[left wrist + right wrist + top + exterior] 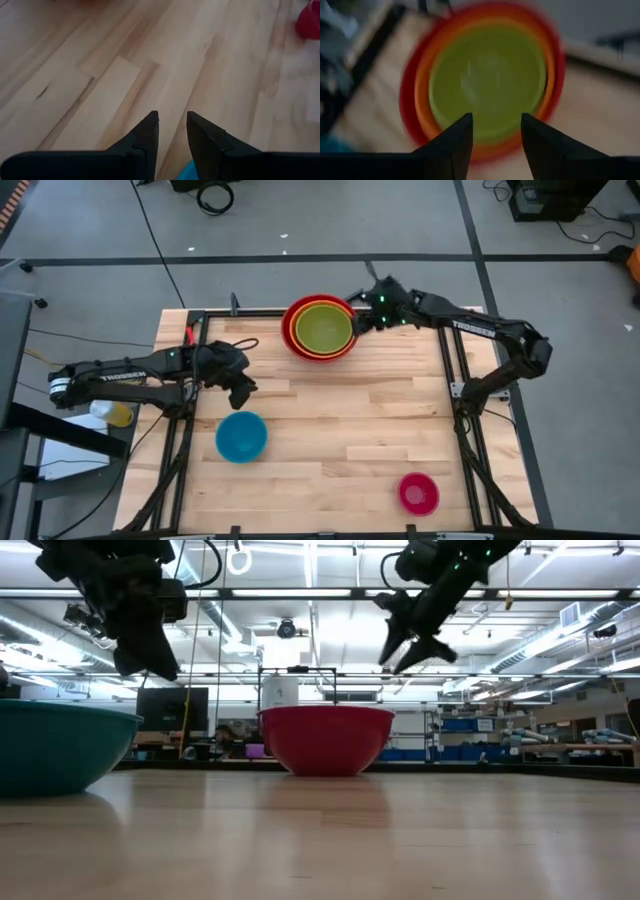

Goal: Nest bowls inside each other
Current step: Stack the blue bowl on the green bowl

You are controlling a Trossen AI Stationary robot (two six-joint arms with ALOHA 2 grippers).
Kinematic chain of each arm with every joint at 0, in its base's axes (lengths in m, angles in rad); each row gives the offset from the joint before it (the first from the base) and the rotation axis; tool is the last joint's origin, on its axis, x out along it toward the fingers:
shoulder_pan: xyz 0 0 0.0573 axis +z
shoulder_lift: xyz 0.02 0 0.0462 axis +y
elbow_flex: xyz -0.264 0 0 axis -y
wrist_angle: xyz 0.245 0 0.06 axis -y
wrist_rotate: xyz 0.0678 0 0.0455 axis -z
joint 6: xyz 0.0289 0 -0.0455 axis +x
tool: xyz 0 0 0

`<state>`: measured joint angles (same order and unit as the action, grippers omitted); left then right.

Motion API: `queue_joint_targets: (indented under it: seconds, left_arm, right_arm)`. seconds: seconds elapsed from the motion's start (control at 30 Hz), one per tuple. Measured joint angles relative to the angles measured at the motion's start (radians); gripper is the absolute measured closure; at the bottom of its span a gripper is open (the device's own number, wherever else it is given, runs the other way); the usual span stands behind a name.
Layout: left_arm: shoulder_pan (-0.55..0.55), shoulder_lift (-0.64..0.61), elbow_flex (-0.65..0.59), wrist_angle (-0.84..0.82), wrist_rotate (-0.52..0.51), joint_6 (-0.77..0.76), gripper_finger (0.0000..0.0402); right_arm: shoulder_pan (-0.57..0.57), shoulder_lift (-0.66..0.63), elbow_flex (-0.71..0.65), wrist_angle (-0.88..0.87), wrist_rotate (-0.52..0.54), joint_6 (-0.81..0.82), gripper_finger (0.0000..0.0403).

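A lime green bowl [324, 327] sits inside an orange bowl [300, 345], which sits inside a red bowl [326, 740] standing on its base near the table's far edge. A blue bowl [241, 436] stands alone at the near left, and a magenta pink bowl [419, 493] stands at the near right. My right gripper [496, 120] hangs open above the stack's right rim, clear of it. My left gripper [172, 117] hovers open just beyond the blue bowl's far side, with nothing between its fingers.
Bare wooden tabletop [350, 420] lies between the stack, the blue bowl and the pink bowl. Black frame rails [460, 380] run along the table's left and right sides. A yellow object [118, 413] sits off the table's left edge.
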<state>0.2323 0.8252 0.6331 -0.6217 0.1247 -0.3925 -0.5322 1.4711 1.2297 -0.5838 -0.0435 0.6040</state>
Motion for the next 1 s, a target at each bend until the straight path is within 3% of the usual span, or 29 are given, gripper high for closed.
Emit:
queue_joint_targets:
  seconds: [0.1, 0.23, 0.37, 0.5, 0.63, 0.73, 0.83, 1.0]
  left_arm:
    - [-0.006, 0.001, 0.000, -0.003, 0.000, 0.024, 0.0299]
    - [-0.007, 0.001, 0.000, -0.002, -0.019, 0.079, 0.0299]
    - [-0.007, 0.007, 0.000, 0.014, -0.026, 0.201, 0.0299]
    - [-0.007, 0.013, 0.000, 0.026, 0.011, 0.251, 0.0299]
    - [-0.011, 0.013, 0.000, -0.055, 0.150, 0.197, 0.0299]
    - [-0.040, 0.014, 0.000, -0.202, 0.137, 0.163, 0.0299]
    - [-0.070, 0.023, -0.003, -0.200, 0.083, 0.123, 0.0299]
    - [-0.099, 0.075, -0.003, -0.230, 0.081, 0.020, 0.0298]
  right_arm:
    - [0.090, -0.034, 0.000, -0.210, -0.029, 0.042, 0.0233]
    - [0.291, -0.063, 0.000, -0.598, -0.167, 0.064, 0.0234]
    - [0.556, -0.078, -0.001, -0.818, -0.148, 0.131, 0.0233]
    - [0.753, -0.076, -0.001, -0.791, -0.119, 0.272, 0.0233]
    - [0.859, -0.060, -0.001, -0.687, -0.017, 0.454, 0.0233]
    - [0.890, -0.043, -0.001, -0.632, 0.061, 0.513, 0.0233]
    - [0.894, -0.017, -0.001, -0.605, 0.108, 0.518, 0.0233]
    - [0.874, 0.034, -0.001, -0.584, 0.126, 0.496, 0.0233]
